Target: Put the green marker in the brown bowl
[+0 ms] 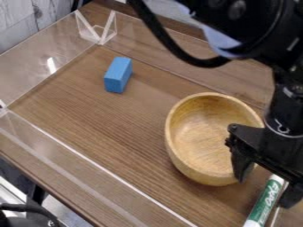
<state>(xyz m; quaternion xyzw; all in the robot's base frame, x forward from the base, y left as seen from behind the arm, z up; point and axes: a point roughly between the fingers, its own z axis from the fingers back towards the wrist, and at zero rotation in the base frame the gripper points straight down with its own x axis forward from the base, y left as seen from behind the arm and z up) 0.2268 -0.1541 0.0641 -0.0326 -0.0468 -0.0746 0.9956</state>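
Camera view, read from the left: a small blue rectangular block point(117, 74) lies on the wood-grain tabletop point(106, 133), towards the far left and well apart from everything else. It plays no part in the job. Right of centre sits the round light-brown wooden bowl point(190, 155), and nothing shows inside it. At the near right edge, just beside the bowl's outer wall, lies the slim white marker with green printing and green end point(268, 199), flat on the table and pointing roughly towards the viewer.

The black two-fingered claw point(263, 165) hangs pointing down just above the marker's far end, its jaws spread wide and holding nothing.

By my reading, the grasp is the step in hand: the marker is not yet picked up. The next move calls for lowering the fingers astride the barrel, closing on it, lifting clear of the bowl's thick rim, then shifting left to release over the bowl.
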